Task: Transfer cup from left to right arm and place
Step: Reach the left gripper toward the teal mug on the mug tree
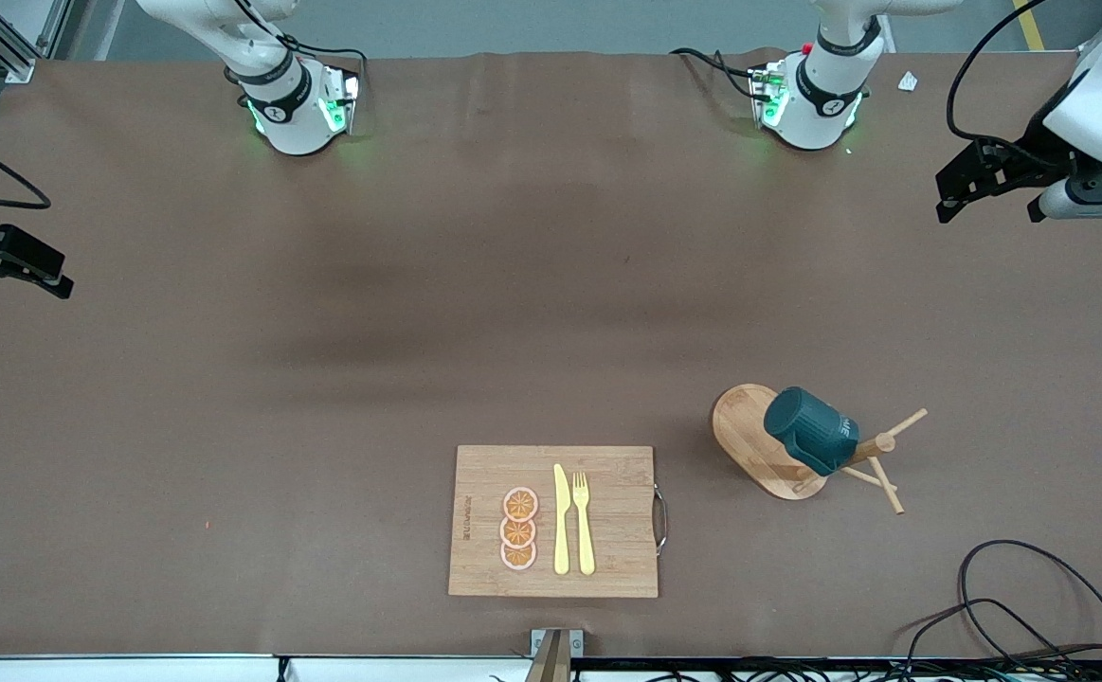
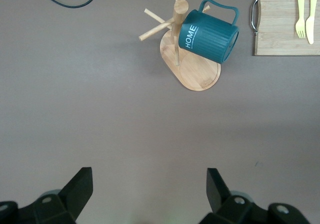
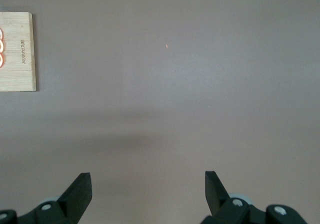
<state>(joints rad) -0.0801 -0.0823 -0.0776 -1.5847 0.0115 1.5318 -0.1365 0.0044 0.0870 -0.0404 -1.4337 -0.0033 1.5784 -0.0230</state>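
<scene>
The dark teal ribbed cup (image 1: 811, 431) hangs tilted on a peg of a wooden rack (image 1: 768, 469), toward the left arm's end of the table. The left wrist view shows the cup (image 2: 210, 37) with pale "HOME" lettering and its handle, on the rack (image 2: 197, 72). My left gripper (image 1: 988, 216) is open and empty, up in the air over the table's left-arm end, well apart from the cup; it also shows in its wrist view (image 2: 150, 184). My right gripper (image 1: 18, 290) is open and empty over the right-arm end of the table (image 3: 147, 186).
A wooden cutting board (image 1: 607, 559) with a metal handle lies near the front camera edge, beside the rack. It carries three orange slices (image 1: 518, 529), a yellow knife (image 1: 561, 521) and a yellow fork (image 1: 584, 521). Black cables (image 1: 1034, 606) lie at the corner nearest the camera.
</scene>
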